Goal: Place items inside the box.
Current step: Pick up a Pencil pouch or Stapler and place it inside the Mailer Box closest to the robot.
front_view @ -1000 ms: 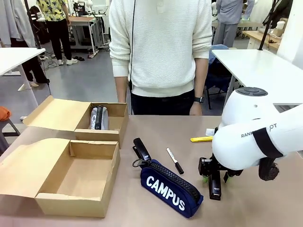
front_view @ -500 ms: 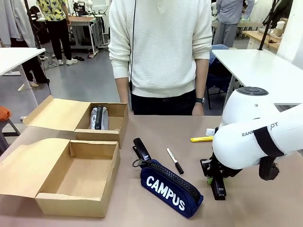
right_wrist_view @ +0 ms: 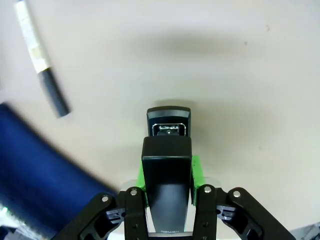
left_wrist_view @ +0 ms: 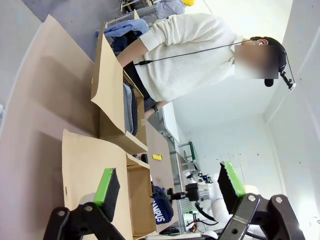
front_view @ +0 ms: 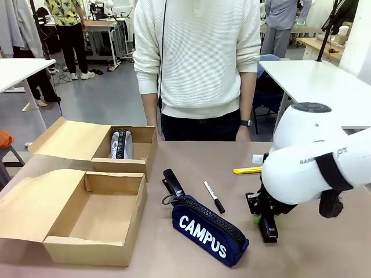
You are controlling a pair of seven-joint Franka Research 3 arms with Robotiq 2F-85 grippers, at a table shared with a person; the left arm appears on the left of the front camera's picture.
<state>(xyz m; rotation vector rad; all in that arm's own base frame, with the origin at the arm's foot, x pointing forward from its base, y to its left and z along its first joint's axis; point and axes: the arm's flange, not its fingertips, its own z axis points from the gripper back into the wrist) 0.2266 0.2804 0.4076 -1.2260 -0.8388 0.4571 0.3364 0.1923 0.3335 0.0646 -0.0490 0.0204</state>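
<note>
Right pincer (right_wrist_view: pixel 169 172) clamped on black stapler (right_wrist_view: pixel 168 125) just above surface (right_wrist_view: pixel 235 70), near navy pencil case (front_view: pixel 210 230); left pincer (left_wrist_view: pixel 169 182) jaws apart, holding nothing.

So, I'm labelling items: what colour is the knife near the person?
Yellow; the knife shows best in the front view.

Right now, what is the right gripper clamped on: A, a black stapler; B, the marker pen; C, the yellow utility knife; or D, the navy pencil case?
A: in the right wrist view the right gripper is closed against both sides of the black stapler, which is just above the table.
</note>
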